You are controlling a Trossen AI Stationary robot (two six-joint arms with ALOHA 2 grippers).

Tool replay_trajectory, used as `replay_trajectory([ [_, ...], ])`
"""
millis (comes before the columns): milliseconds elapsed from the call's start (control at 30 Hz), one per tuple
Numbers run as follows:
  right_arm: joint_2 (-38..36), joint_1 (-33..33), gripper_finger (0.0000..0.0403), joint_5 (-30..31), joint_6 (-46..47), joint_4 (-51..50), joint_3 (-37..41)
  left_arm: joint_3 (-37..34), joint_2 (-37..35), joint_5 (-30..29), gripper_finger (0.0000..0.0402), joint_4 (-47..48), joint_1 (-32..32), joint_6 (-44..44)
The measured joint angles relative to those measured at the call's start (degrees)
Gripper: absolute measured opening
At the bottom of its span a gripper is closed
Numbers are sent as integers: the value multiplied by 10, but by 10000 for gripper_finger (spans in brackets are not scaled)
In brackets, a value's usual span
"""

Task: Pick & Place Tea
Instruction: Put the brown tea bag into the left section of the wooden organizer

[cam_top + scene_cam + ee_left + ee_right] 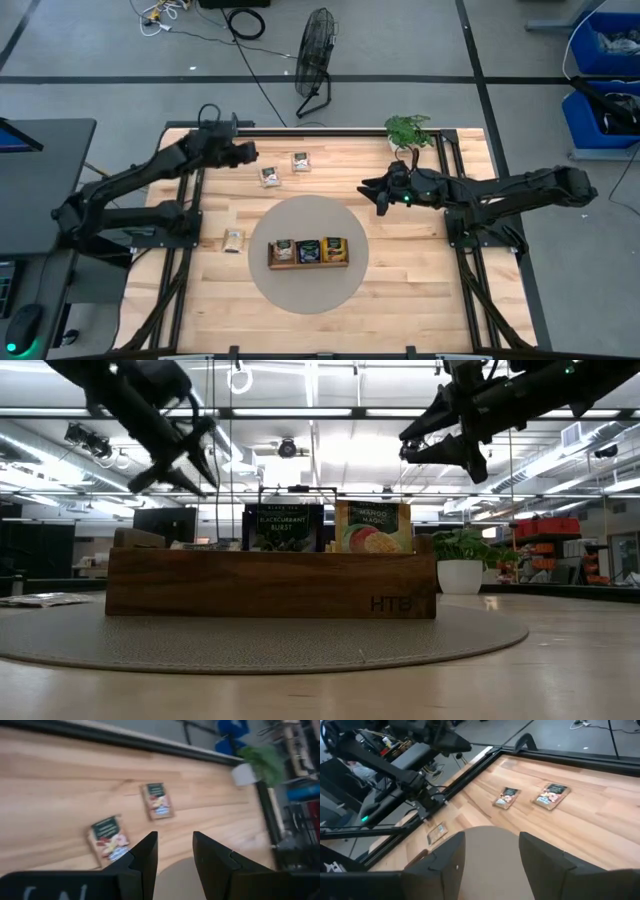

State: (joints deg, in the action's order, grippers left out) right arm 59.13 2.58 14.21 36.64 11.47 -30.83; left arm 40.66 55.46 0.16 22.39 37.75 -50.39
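Observation:
Three tea sachets lie flat on the wooden table: two near the far edge and one near the left side. Three more stand upright in the brown wooden tray, which rests on a round grey mat. My left gripper hovers open above the table, just left of the two far sachets. My right gripper hovers open beyond the mat's far right rim, pointing left; its wrist view shows all three loose sachets.
A small potted plant stands at the table's far right corner, close behind my right gripper. In the low view the tray shows a dark sachet and an orange one. Black frame rails run along the table's sides.

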Motion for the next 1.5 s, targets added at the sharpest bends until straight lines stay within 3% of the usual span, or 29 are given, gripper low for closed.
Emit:
replay_trajectory([
  [200,0,5,194,-3,0,-6,0,0,86,86,126,-20,67,6],
  [467,0,5,194,-13,4,-20,0,0,184,100,126,-58,108,41],
  [733,0,5,194,-17,4,-30,0,0,282,121,126,-64,110,69],
  [1000,0,5,194,-17,6,-31,0,0,312,115,126,-61,113,89],
  [1200,0,5,194,-17,6,-34,0,0,328,78,126,-64,113,96],
  [1500,1,5,194,-17,6,-35,-1,1,361,112,126,-71,112,95],
])
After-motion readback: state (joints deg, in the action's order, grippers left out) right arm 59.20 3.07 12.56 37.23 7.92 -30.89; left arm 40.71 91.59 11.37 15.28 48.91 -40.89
